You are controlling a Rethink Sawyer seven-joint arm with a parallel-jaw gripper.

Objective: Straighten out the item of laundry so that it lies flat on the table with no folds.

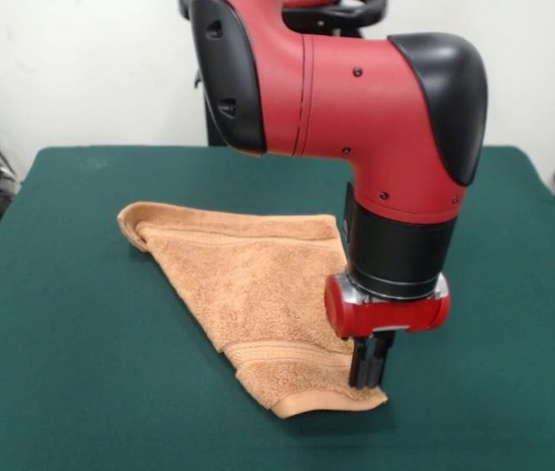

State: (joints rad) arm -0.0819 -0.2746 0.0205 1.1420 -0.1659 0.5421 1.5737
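The item of laundry (248,285) is an orange-tan terry towel lying on the dark green table (72,373), folded over into a rough triangle with a rolled corner at the far left and a border band near its front tip. My gripper (370,378) comes down on the towel's front right corner, its black fingers close together with the tips at the cloth. Whether cloth is pinched between them does not show. The arm hides the towel's right edge.
The red and black arm fills the upper middle of the front view. Cables and dark equipment sit beyond the table's left edge, and a small black object beyond its right edge.
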